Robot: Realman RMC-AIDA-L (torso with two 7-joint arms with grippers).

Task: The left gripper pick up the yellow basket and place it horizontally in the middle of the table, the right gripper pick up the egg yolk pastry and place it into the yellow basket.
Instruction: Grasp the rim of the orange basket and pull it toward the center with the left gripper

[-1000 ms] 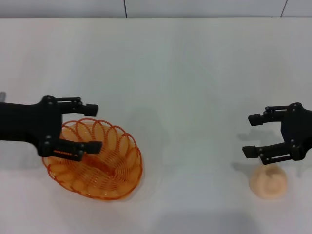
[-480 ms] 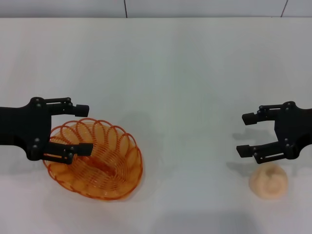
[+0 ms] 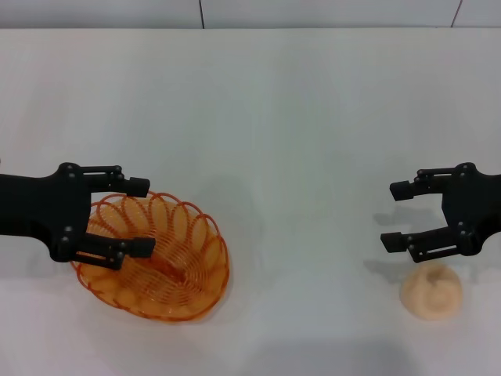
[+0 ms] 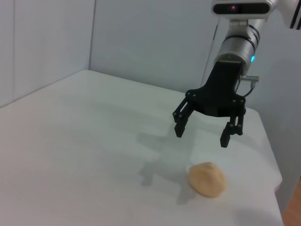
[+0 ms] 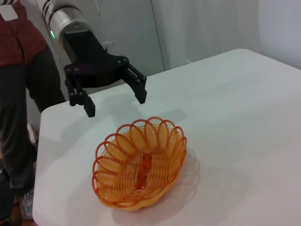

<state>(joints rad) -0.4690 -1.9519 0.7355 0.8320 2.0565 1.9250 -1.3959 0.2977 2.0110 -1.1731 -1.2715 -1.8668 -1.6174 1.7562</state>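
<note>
The yellow basket [image 3: 182, 266] lies on the white table [image 3: 274, 117] at the front left, its long axis slanted; it also shows in the right wrist view [image 5: 139, 162]. My left gripper [image 3: 142, 217] is open and empty, held over the basket's left rim without touching it; it also shows in the right wrist view [image 5: 115, 103]. The egg yolk pastry [image 3: 430, 290] sits at the front right. My right gripper [image 3: 394, 215] is open and empty, just above and behind the pastry. The left wrist view shows that gripper [image 4: 201, 136] hovering over the pastry [image 4: 207, 179].
The table's far edge meets a grey wall [image 3: 313, 12]. A person in a red top [image 5: 19, 61] stands beyond the table's left end. The table's right edge [image 4: 270, 155] runs close past the pastry.
My left gripper shifted slightly left and nearer to me. My right gripper shifted slightly left. Basket and pastry have not moved.
</note>
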